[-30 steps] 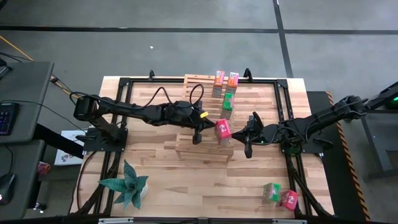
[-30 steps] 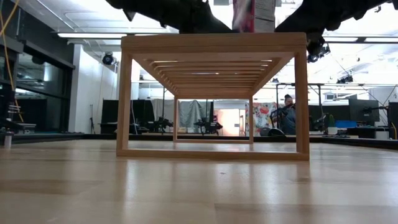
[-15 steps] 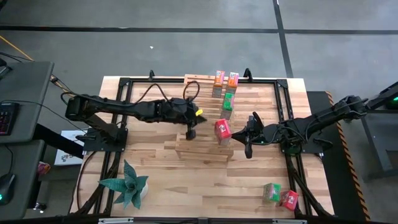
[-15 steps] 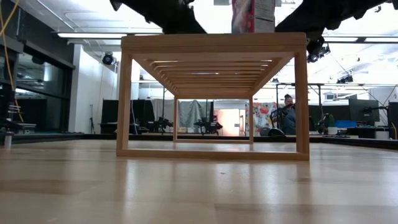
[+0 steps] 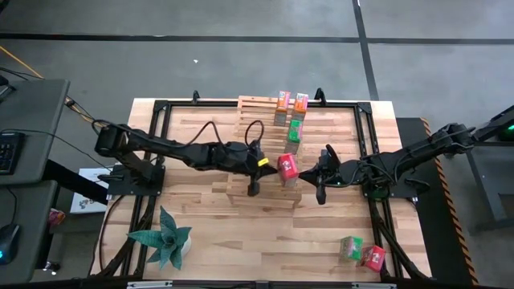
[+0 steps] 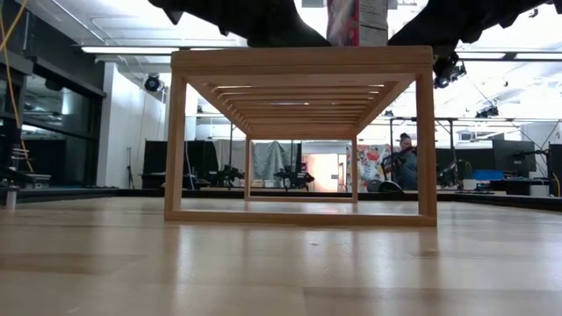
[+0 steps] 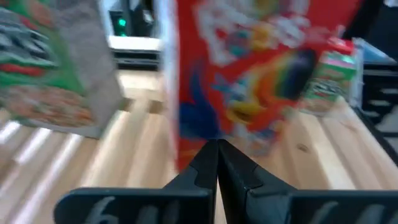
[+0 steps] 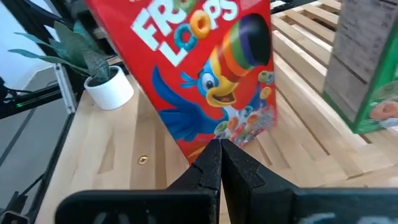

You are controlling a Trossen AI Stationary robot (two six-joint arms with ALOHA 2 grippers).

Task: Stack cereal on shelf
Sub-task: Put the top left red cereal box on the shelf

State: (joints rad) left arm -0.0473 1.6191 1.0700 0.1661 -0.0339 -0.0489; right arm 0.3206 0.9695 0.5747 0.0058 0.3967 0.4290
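Shelf [image 5: 261, 148] sits mid-table in your high view, carrying two orange boxes [image 5: 291, 101] at its far end, a green box [image 5: 295, 130] below them and a red box [image 5: 287, 168] near its front. Half a second ago your left gripper [image 5: 254, 189] stood farther back; now it is at the front edge, left of that box. Your right gripper [image 5: 320, 191] waits just right of it. Low view: the red box [image 6: 343, 22] stands on top. Left wrist: fingers [image 7: 239, 171] together. Right wrist: fingers [image 8: 202, 171] together before a box [image 8: 202, 74] reading "FROOT LOOPS", partly cut off.
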